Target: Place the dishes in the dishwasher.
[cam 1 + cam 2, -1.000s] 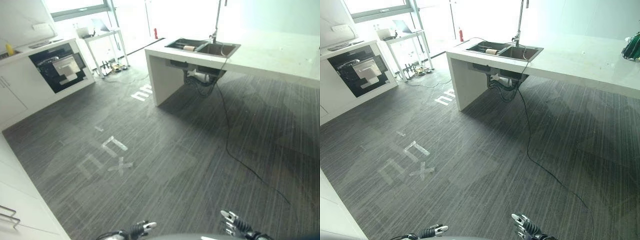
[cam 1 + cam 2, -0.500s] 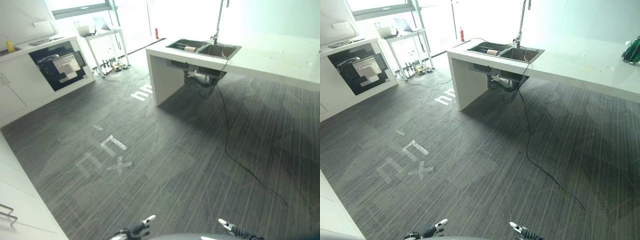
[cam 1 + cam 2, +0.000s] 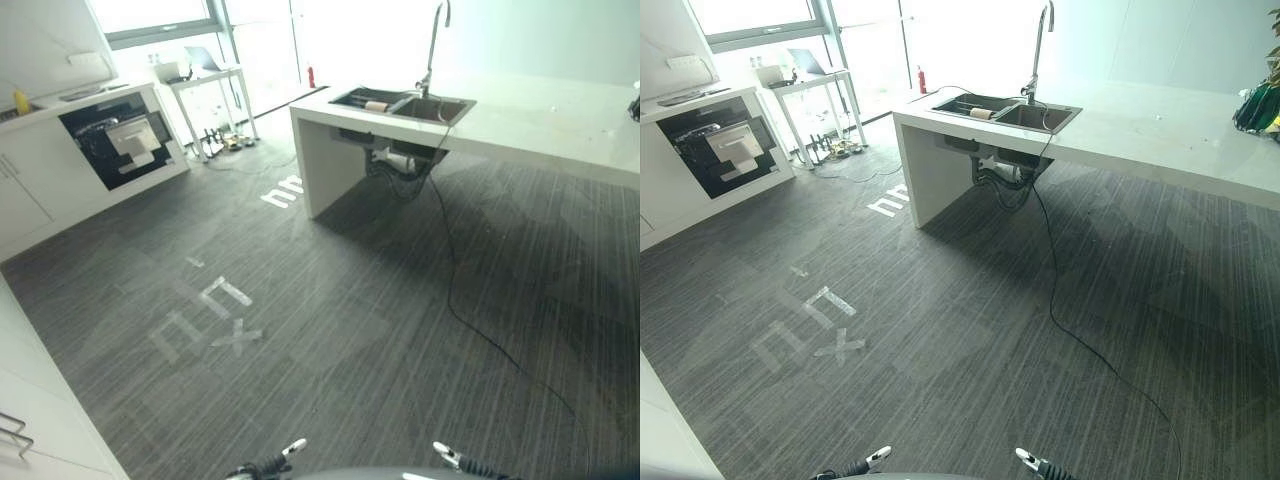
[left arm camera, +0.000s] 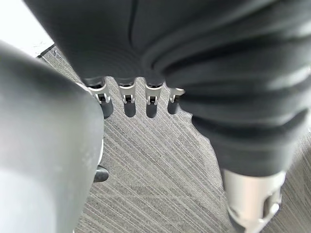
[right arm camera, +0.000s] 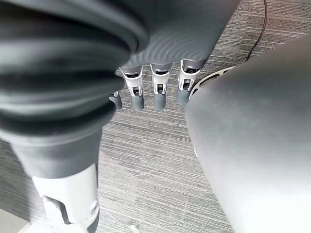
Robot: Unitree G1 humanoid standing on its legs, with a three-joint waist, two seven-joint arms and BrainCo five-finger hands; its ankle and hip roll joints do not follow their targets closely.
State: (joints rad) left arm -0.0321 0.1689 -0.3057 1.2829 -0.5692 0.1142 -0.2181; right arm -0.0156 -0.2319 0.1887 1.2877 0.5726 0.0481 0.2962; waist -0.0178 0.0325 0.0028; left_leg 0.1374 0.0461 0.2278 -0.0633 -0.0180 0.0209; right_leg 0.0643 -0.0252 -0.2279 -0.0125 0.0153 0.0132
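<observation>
A double sink (image 3: 402, 102) with a tall faucet (image 3: 432, 40) is set in the white island counter (image 3: 540, 120) far ahead. A pale cylindrical item (image 3: 376, 105) lies in the sink's left basin. A dark built-in appliance (image 3: 118, 138) sits in the white cabinets at the far left. My left hand (image 3: 268, 465) and right hand (image 3: 462, 464) hang low at the bottom edge of the eye views, far from the sink. The wrist views show the left hand's fingers (image 4: 129, 97) and the right hand's fingers (image 5: 155, 92) relaxed over the floor, holding nothing.
Grey striped carpet with pale tape marks (image 3: 210, 320) stretches between me and the island. A small white table (image 3: 200, 75) stands by the window. A white cabinet (image 3: 30, 400) with metal handles is at my near left. A green object (image 3: 1255, 105) sits on the island's right end.
Both hands have sunk lower, so less of them shows at the bottom edge. The camera has shifted slightly; the room's things have not moved.
</observation>
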